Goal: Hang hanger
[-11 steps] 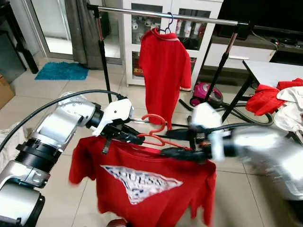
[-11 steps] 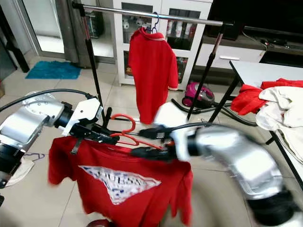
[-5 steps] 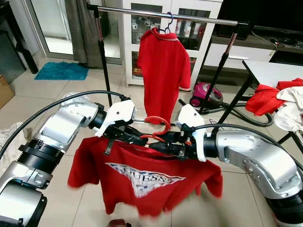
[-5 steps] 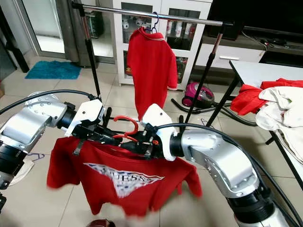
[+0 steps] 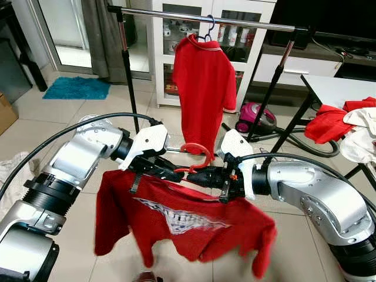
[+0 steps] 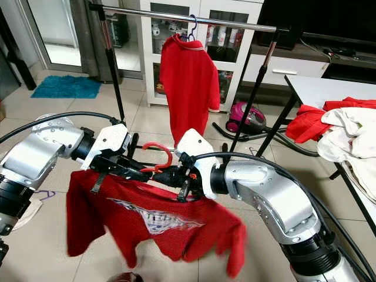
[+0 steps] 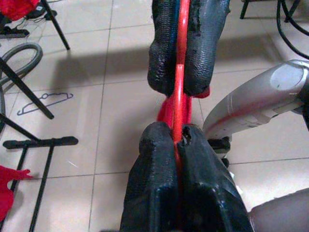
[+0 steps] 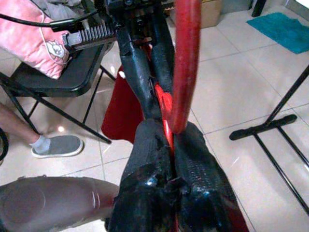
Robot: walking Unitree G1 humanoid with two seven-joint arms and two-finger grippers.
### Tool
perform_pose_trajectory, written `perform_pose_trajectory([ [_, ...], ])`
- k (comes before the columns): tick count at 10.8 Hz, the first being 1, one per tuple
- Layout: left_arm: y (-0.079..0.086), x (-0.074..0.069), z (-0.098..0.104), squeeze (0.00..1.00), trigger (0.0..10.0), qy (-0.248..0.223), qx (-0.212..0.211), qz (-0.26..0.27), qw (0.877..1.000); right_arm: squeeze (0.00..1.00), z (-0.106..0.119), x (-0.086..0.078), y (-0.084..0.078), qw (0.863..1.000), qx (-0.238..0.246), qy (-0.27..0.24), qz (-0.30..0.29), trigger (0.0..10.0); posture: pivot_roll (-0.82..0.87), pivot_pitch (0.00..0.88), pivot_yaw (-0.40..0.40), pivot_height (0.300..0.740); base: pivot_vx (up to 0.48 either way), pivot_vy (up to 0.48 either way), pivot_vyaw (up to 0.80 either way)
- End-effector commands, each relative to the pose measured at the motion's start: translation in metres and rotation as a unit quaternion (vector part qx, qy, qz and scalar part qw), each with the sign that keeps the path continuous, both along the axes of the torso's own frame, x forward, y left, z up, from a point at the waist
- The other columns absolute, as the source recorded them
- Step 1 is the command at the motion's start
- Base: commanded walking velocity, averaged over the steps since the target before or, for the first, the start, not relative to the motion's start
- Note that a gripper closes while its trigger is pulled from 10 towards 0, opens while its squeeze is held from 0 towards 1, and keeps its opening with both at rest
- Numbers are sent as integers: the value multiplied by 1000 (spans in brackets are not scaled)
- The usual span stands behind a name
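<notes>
While we've got the red plastic hanger with the red printed T-shirt draped on it, it's nowhere near hung yet. It sits well below and in front of the silver metal clothes rail, hook pointing up, held between both arms. Our left gripper is clenched on the hanger's bar just left of the hook, and the left wrist view shows the red rod pinched tight between the black pads. Our right gripper is clamped on it too, right beside the other one under the hook.

So the pickup part looks done. What's left, as far as we can judge: lift it up to the rail and drop the hook over it, probably next to the red polo shirt already hanging from the rail on a blue hanger. Then let go.
</notes>
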State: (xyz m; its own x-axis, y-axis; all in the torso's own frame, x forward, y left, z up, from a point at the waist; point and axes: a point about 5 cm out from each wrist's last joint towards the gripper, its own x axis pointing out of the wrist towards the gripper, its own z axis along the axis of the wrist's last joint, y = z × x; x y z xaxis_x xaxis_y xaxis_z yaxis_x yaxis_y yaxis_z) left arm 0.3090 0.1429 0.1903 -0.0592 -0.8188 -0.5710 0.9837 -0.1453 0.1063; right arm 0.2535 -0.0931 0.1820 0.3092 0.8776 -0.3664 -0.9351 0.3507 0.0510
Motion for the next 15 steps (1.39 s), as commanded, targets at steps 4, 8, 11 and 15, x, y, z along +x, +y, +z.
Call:
perform_pose_trajectory([
  [4, -4, 3, 15, 0, 9176, -25, -35, 4, 999, 0, 5, -1, 3, 1000, 19, 8, 8, 0, 92, 0, -30, 740, 0, 0, 0],
  [8, -10, 0, 31, 1000, 10000, -2, -124, -1, 992, 0, 4, -3, 2, 1000, 17, -2, 5, 0, 93, 0, -28, 740, 0, 0, 0],
  [11, -5, -4, 40, 0, 10000, -20, -154, 5, 988, 0, -1, -2, -4, 1000, 12, 10, -19, 0, 96, 0, -29, 740, 0, 0, 0],
  [15, 34, -14, 46, 0, 10000, -20, -229, 156, 961, 0, -25, 5, -13, 987, 3, 5, -159, 0, 91, 0, -35, 740, 0, 0, 0],
])
